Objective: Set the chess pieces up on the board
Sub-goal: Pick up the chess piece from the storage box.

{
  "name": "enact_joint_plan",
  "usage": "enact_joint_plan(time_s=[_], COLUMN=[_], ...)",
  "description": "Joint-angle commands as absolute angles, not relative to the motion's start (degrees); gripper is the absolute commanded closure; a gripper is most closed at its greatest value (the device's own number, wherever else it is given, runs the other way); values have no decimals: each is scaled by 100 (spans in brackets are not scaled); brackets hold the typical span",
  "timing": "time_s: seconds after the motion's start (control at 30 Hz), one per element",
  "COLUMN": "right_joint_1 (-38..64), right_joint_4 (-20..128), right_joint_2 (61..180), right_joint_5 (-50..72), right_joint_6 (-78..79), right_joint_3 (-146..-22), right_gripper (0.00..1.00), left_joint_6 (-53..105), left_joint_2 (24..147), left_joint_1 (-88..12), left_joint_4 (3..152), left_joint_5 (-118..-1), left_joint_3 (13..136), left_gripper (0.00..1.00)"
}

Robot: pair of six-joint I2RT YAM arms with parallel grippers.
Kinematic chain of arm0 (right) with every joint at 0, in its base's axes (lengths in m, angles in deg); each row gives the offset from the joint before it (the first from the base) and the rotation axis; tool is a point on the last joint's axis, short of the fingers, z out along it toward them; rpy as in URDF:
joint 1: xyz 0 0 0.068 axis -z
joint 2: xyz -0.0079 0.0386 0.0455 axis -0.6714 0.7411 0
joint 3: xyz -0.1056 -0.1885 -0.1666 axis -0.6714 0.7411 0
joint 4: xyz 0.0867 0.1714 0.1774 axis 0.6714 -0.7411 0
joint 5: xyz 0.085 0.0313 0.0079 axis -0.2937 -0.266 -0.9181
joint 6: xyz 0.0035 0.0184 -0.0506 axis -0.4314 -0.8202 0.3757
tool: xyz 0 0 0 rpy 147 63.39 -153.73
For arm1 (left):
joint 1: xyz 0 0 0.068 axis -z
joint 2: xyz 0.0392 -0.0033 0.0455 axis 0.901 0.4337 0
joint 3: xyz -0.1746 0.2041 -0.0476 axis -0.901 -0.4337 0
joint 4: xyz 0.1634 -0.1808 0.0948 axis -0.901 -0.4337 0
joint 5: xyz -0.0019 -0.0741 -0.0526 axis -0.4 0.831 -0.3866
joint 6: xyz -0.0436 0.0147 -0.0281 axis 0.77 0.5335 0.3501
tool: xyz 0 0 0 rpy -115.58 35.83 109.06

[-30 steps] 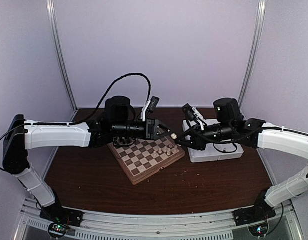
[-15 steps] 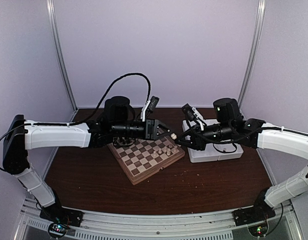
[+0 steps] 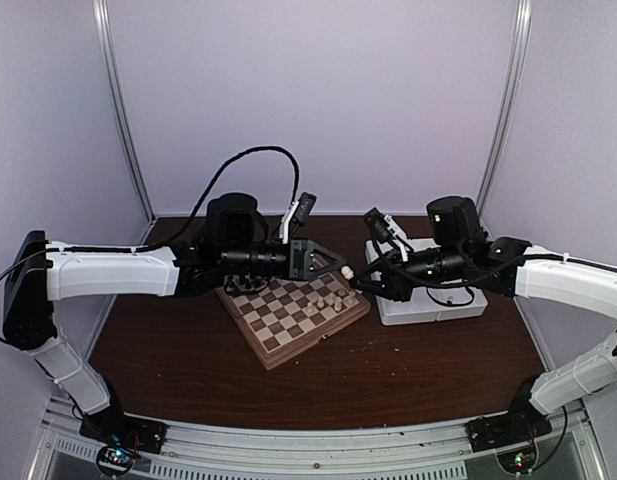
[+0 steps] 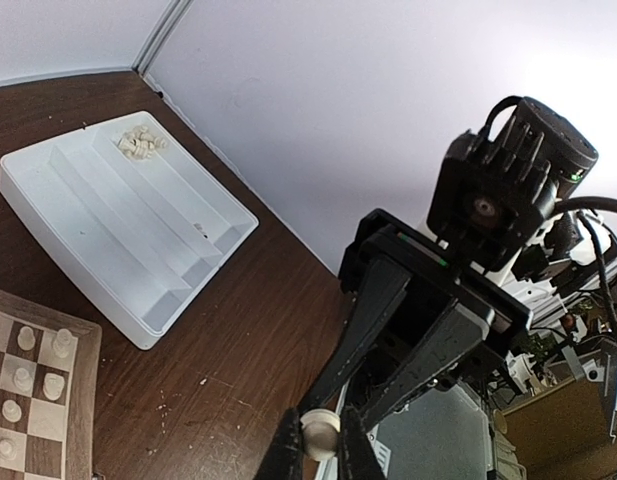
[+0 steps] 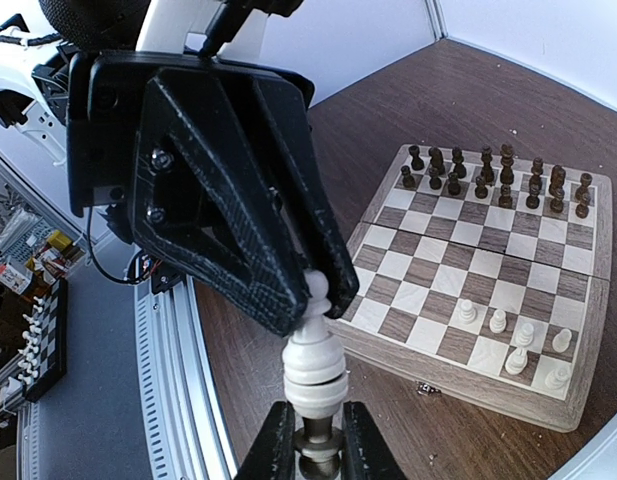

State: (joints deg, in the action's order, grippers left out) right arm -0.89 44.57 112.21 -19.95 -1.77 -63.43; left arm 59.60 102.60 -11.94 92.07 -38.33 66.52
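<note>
My two grippers meet tip to tip in the air just past the board's right edge. A cream-white chess piece (image 3: 347,271) is held between them. My right gripper (image 5: 315,430) is shut on its lower end, and the body (image 5: 313,365) sticks out beyond the fingertips. My left gripper (image 4: 321,445) is shut around its small head, seen end-on as a round disc (image 4: 321,432). Several cream pieces (image 5: 513,340) stand near the right corner of the checkered board (image 3: 278,350). More cream pieces (image 4: 140,143) lie in one corner of the tray.
Dark brown pieces (image 5: 488,175) stand in two rows along the board's far side. The white compartmented tray (image 3: 438,305) lies to the right of the board, under my right arm. Small crumbs lie on the brown tabletop in front of the board.
Hardly anything differs. Both grippers stay tip to tip with the cream piece between them, and the left arm has shifted only very slightly.
</note>
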Motion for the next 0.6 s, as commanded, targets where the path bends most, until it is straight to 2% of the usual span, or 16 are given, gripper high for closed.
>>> enact_joint_plan(time_s=[0.0,0.13,0.33,0.57], right_joint_1=[-124,-121,-106,-86], right_joint_4=[4502,4461,4686,4868], right_joint_2=[11249,11241,10973,10664], right_joint_5=[-1884,-1719,-887,-30], right_joint_6=[-167,-121,-146,-242], right_joint_3=[-6365,-6282,-5862,-5587], right_gripper=[85,85,88,89], left_joint_6=[5816,5393,4135,3455], left_joint_2=[10036,9837,9476,9633], left_joint_1=[-1178,-1226,-1202,-1178], left_joint_4=[9273,8690,7053,7069], left_joint_5=[-3859,-4200,-5628,-6302], left_joint_3=[6580,6602,6359,5925], left_gripper=[97,97,96,93])
